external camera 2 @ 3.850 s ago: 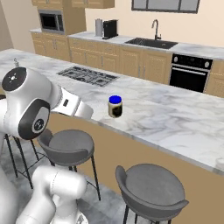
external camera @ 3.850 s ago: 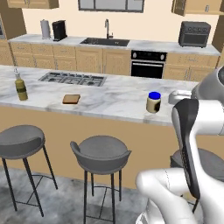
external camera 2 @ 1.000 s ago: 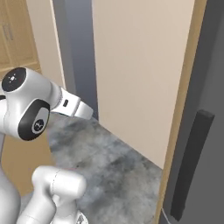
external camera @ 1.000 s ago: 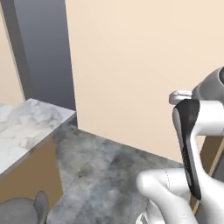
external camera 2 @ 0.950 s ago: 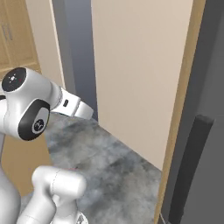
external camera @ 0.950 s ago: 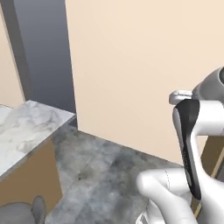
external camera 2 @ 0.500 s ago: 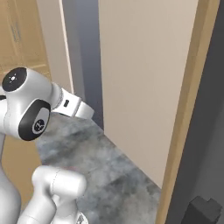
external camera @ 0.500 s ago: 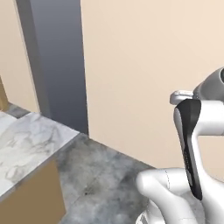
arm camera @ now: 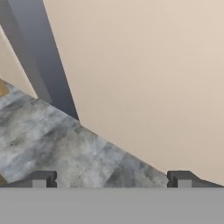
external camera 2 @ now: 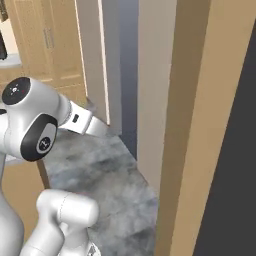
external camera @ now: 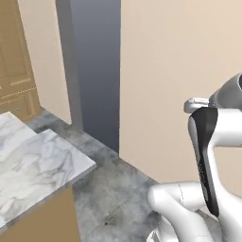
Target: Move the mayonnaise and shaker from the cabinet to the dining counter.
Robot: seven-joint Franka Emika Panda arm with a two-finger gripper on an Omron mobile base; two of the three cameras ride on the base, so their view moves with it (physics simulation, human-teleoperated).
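Note:
My gripper (arm camera: 112,179) is open. Its two dark fingertips (arm camera: 43,178) stand wide apart with nothing between them, facing a plain beige wall and grey stone floor. A corner of the dining counter (external camera: 38,160), white-grey marble on a tan wooden side, reaches into the lower left of the left base view with nothing on the part I can see. The mayonnaise and the shaker are out of view. My arm (external camera 2: 35,125) is folded close to the base.
A beige wall panel (external camera: 179,80) stands close ahead, with a dark grey recess (external camera: 94,66) to its left. Tall wooden panelled doors (external camera 2: 47,45) with bar handles stand further left. A tan wooden upright (external camera 2: 200,125) and a dark panel (external camera 2: 235,175) close off the right.
The whole picture has swung as the base turns. The island with the jar has left the view and only its end corner remains. Wooden doors have come in at the left. The arm keeps its pose.

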